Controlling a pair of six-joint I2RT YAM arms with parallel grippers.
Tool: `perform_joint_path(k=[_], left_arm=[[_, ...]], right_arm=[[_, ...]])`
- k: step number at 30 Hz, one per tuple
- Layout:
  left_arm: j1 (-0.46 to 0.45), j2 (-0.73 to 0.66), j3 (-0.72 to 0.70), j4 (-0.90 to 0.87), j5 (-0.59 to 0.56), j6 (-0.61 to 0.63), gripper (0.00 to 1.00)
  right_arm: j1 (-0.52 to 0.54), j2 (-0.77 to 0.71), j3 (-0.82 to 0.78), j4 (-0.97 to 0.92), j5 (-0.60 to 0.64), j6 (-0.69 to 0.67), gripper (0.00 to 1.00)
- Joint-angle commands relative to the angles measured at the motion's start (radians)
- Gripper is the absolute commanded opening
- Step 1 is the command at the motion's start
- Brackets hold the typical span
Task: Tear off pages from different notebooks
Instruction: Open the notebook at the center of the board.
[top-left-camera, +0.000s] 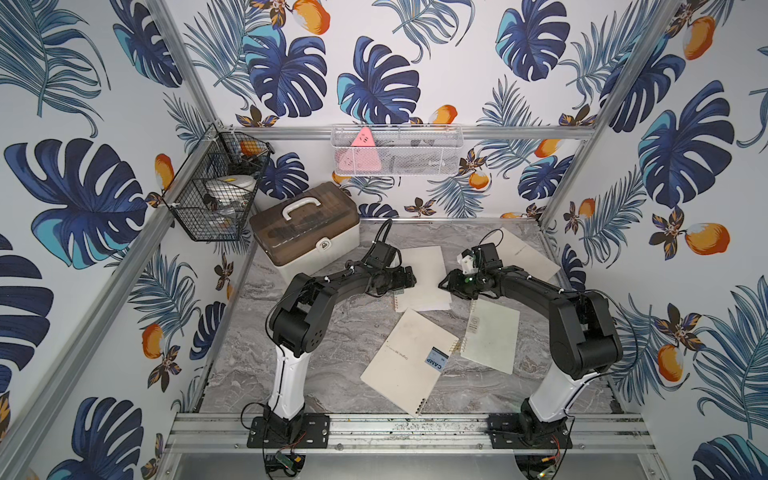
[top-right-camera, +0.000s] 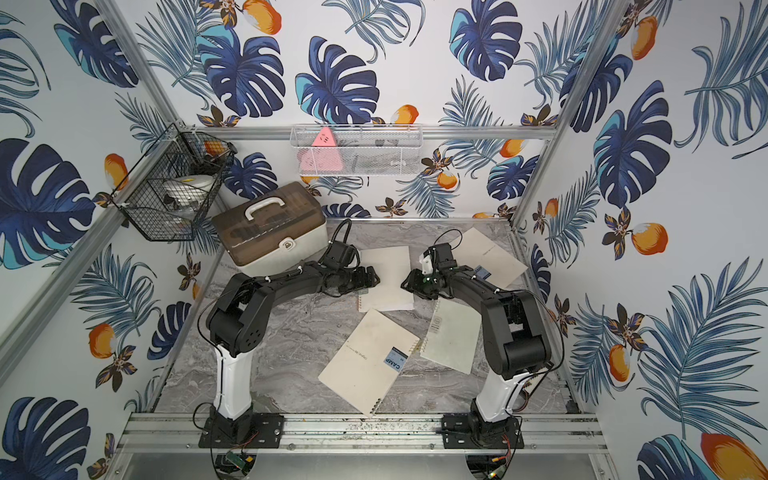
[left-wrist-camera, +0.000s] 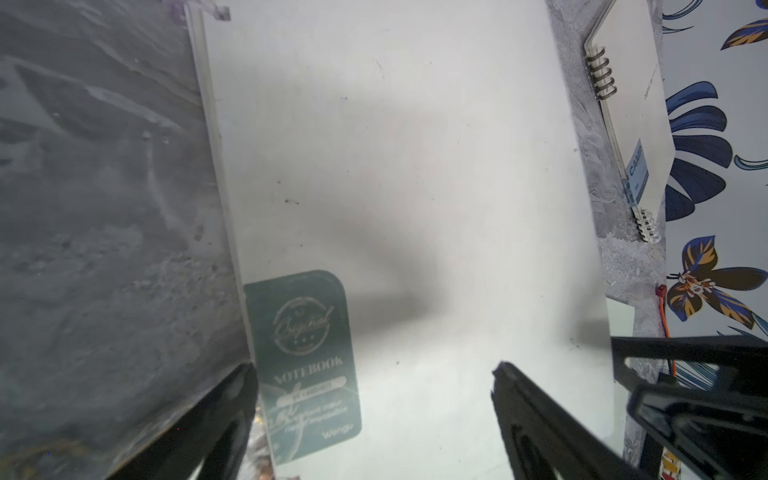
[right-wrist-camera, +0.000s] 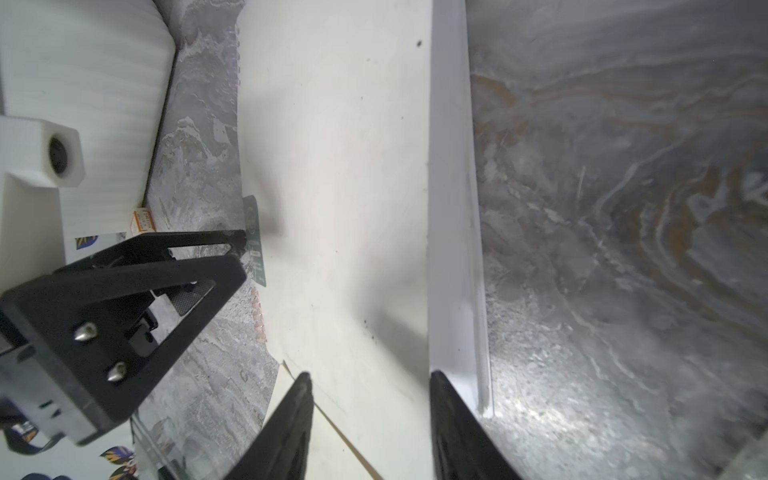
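Cream small notebook: lying flat, cover partly lifted, just beside the brown-lidded box, on the right arm's side.
Left gripper: jaws flung wide over the notebook edge nearest the box, astride the green label, gripping nothing.
Right gripper: jaws half apart over the edge farthest from the box, clamping nothing.
Blue-labelled notebook: well apart from the box.

Box back left on table; notebooks centre and back right, two side by side in front.

Cream notebook on grey marble tabletop, right end effector over it, fingers apart.
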Motion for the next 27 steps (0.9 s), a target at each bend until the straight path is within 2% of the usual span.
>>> perform_joint_path(k=[1, 6, 9, 12, 14, 17, 21, 24, 27], left_arm=[[0.002, 0.009, 0.005, 0.020, 0.056, -0.022, 0.91], [0.006, 0.012, 0.000, 0.057, 0.092, -0.049, 0.91], [0.014, 0.011, 0.001, 0.070, 0.116, -0.060, 0.91], [0.043, -0.013, -0.002, 0.074, 0.137, -0.066, 0.93], [0.076, -0.045, -0.007, 0.068, 0.156, -0.066, 0.98], [0.131, -0.098, -0.009, 0.046, 0.175, -0.059, 0.99], [0.189, -0.163, -0.024, 0.035, 0.194, -0.065, 0.99], [0.203, -0.193, -0.025, 0.055, 0.214, -0.088, 0.99], [0.203, -0.196, -0.023, 0.093, 0.239, -0.128, 0.99]], right_arm=[[-0.006, -0.010, -0.021, 0.141, -0.141, 0.097, 0.50], [-0.009, -0.024, -0.032, 0.205, -0.179, 0.149, 0.50], [-0.011, -0.026, -0.040, 0.237, -0.183, 0.176, 0.40], [-0.010, -0.027, 0.011, 0.131, -0.109, 0.132, 0.27], [-0.010, -0.037, 0.079, 0.020, -0.014, 0.074, 0.15], [-0.003, -0.054, 0.167, -0.126, 0.127, -0.010, 0.06], [0.040, -0.050, 0.282, -0.308, 0.319, -0.133, 0.03], [0.084, -0.037, 0.337, -0.368, 0.383, -0.169, 0.01], [0.170, -0.019, 0.377, -0.393, 0.434, -0.195, 0.08]])
